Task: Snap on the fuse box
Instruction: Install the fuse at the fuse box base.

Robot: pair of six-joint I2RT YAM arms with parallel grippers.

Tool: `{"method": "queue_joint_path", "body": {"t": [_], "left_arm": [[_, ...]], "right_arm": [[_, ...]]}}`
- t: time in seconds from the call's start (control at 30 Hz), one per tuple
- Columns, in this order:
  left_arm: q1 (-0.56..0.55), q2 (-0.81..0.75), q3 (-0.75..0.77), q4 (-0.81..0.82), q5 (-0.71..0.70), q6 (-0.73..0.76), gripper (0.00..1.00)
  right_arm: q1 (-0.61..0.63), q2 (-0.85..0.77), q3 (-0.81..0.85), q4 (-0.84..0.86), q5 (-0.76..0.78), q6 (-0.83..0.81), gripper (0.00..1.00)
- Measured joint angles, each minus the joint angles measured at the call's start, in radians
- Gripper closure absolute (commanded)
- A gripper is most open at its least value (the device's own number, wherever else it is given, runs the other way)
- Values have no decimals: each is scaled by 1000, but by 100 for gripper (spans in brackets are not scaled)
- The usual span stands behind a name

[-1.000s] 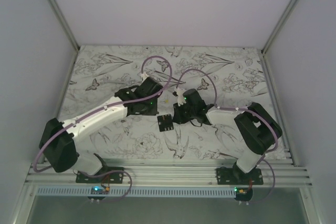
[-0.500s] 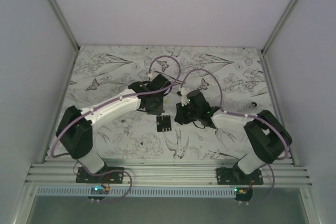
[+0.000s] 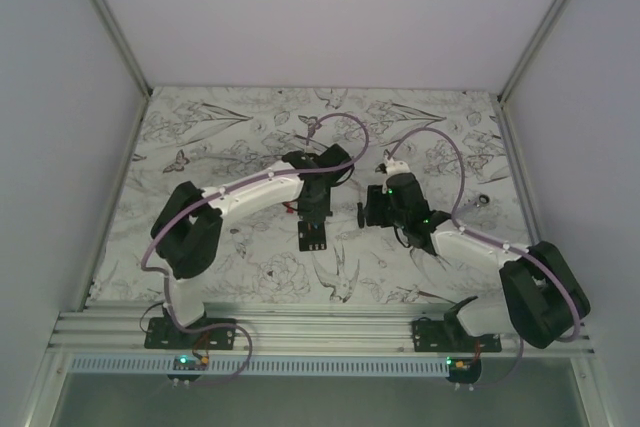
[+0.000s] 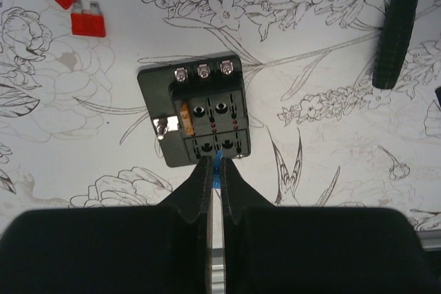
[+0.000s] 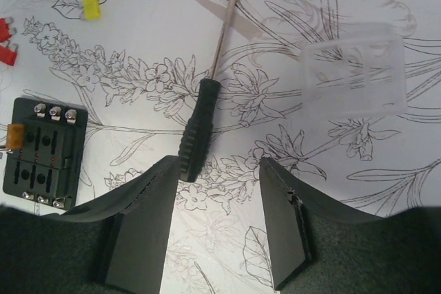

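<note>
From above, the small flat black plastic fuse box (image 3: 313, 237) lies on the white floral-printed table cloth (image 3: 200, 127) near the middle, between the two arms. The left gripper (image 3: 314, 213) hangs just behind it, and the right gripper (image 3: 364, 214) stands apart on its right. In the left wrist view, the fuse box (image 4: 200, 111) lies flat just ahead of the left gripper (image 4: 215, 170), with screw heads along its far edge and an orange fuse (image 4: 186, 116) seated in one slot. The jaws are pressed together on a thin blue piece (image 4: 216, 169) at the box's near edge. Two loose red fuses (image 4: 72, 1) lie far to the left and a black ribbed tool handle (image 4: 398, 25) to the right. In the right wrist view, the right gripper (image 5: 217, 166) stands open and empty above the cloth. A black-handled screwdriver (image 5: 198, 129) lies between and beyond its fingertips, a clear plastic cover (image 5: 351, 77) to the right, the fuse box (image 5: 43, 153) at the left edge, and a small yellow fuse (image 5: 91, 6) further off.
</note>
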Motion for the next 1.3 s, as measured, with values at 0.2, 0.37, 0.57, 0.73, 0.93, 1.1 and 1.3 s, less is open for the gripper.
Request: {"method": "queue_joint_path", "body": {"t": [0.2,0.37,0.57,0.73,0.93,1.1,1.3], "left_arm": [[0,64,36,-15,-3,-21,100],[0,98,42,-24,-18,-48,100],[0,123,59,-36,-41,-66,100],[0,130,74,-39,-61,-67,100],[0,148,79,-41,-67,-67,100],[0,153,81,-41,-73,-70,100],[0,153,81,-41,-82,-74,100]], "right_arm": [[-5,-3,-4,0,19,4,32],[-5,-3,-4,0,21,4,23],[-6,1,-4,0,21,4,15],[-6,1,-4,0,21,4,11],[-7,1,-4,0,21,4,7],[-7,1,-4,0,21,4,1],[-7,1,-4,0,21,3,0]]}}
